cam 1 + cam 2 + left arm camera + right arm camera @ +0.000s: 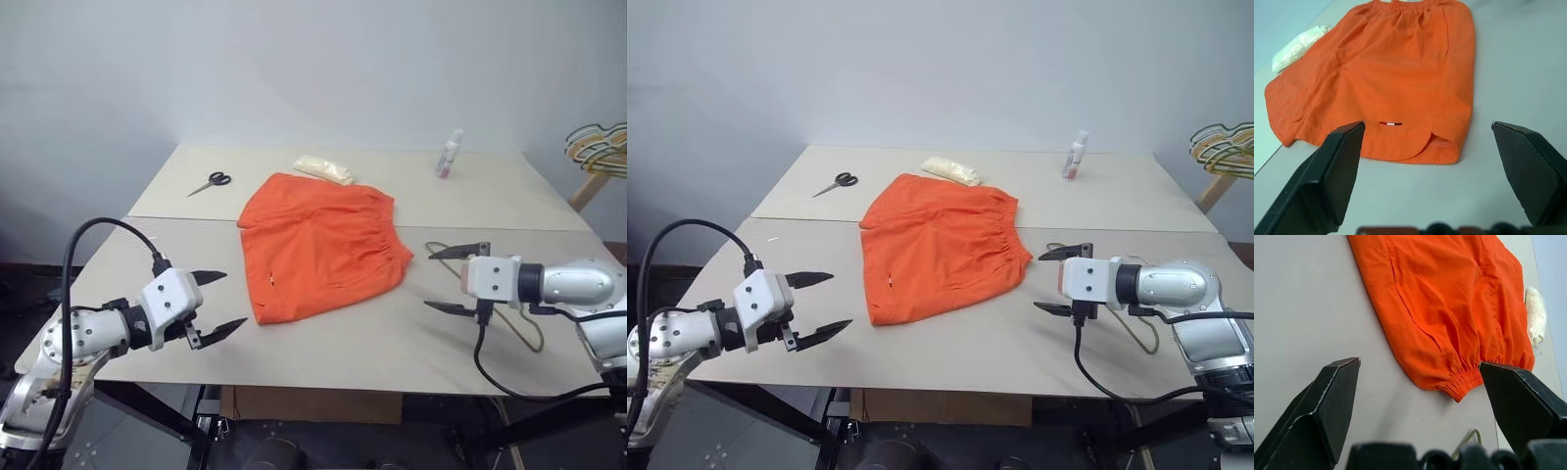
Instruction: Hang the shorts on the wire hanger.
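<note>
The orange shorts [318, 250] lie flat on the middle of the beige table [372, 343], with the gathered waistband on the right side and a small white tag [1390, 123] near the front hem. My left gripper [233, 299] hovers open just left of the shorts' front corner, holding nothing. On the other side, my right gripper [428, 280] is open and empty, level with the waistband end. The thin wire hanger [534, 338] lies on the table under and behind the right gripper, partly hidden by it; a bit of its wire [1469, 439] shows in the right wrist view.
Black-handled scissors [211, 182] lie at the table's back left. A white bundle [323, 169] sits just behind the shorts, and a small bottle [449, 155] stands at the back right. A bunch of coloured hangers [598, 149] on a wooden rack stands off the far right edge.
</note>
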`<state>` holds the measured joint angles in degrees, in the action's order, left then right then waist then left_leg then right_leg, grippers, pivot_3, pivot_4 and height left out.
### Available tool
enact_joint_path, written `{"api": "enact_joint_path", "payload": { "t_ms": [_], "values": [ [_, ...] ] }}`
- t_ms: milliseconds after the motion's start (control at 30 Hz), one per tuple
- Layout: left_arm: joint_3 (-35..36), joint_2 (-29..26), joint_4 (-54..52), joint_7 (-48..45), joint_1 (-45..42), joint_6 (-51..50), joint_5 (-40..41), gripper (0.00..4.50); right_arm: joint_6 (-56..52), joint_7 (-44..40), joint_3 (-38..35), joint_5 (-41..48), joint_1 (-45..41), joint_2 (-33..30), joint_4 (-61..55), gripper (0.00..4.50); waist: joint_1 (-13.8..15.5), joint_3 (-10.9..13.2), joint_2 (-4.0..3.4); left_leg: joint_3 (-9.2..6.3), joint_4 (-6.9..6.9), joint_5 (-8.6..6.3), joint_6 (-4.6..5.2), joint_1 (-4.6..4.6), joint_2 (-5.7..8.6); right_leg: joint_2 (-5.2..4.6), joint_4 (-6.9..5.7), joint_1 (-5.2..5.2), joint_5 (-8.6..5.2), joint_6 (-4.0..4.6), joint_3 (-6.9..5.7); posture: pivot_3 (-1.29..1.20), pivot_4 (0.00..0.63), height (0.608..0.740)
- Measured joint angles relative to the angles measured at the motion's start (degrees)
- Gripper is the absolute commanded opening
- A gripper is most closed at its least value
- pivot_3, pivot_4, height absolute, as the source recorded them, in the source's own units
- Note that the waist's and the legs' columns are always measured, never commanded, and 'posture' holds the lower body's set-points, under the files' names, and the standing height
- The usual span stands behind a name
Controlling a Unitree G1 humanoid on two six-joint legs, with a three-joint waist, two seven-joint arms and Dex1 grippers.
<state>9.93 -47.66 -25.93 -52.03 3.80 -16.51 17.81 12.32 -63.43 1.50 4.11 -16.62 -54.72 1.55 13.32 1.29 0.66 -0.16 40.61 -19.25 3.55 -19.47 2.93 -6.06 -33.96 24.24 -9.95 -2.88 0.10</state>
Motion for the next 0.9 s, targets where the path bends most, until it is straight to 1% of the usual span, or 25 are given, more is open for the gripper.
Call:
{"api": "enact_joint_path", "payload": {
  "t_ms": [567,667,800,900],
  "values": [
    [-1.02,0.05,0.79,0.14,-1.59,0.04,-0.74,4.5,0.01,0.73,-0.01,-0.2,1.02,0.01,-0.43,4.49,-0.06,0.0,0.0,0.0,0.0,0.0,0.0,-0.01,0.01,0.0,0.0,0.0,0.0,0.0,-0.01,0.28,0.0,0.74],
    [-1.5,-0.81,1.99,-0.93,-1.64,0.23,-1.39,4.5,0.03,1.77,-0.01,-1.04,1.02,0.17,-0.28,4.49,-0.14,0.0,0.0,0.01,0.0,0.0,0.0,0.0,0.01,0.01,0.0,0.0,0.0,0.0,-0.01,0.25,0.0,0.74],
    [-3.53,-3.95,5.24,-4.1,-1.9,2.07,-3.6,4.5,-0.13,2.96,-0.02,-1.28,1.4,0.46,-1.08,4.49,-0.7,0.01,-0.01,0.0,0.0,0.0,0.0,-0.01,0.01,0.02,0.02,0.0,-0.01,0.01,-0.02,0.23,0.0,0.74],
    [-5.77,-4.24,8.95,-7.16,-3.82,4.5,-4.23,4.5,-0.44,4.5,-0.19,-1.33,2.43,0.77,-2.78,4.49,-0.95,0.01,-0.01,0.0,0.0,0.0,0.0,-0.01,0.0,0.02,0.01,-0.01,-0.01,0.01,-0.04,0.21,0.0,0.74]
  ]
}}
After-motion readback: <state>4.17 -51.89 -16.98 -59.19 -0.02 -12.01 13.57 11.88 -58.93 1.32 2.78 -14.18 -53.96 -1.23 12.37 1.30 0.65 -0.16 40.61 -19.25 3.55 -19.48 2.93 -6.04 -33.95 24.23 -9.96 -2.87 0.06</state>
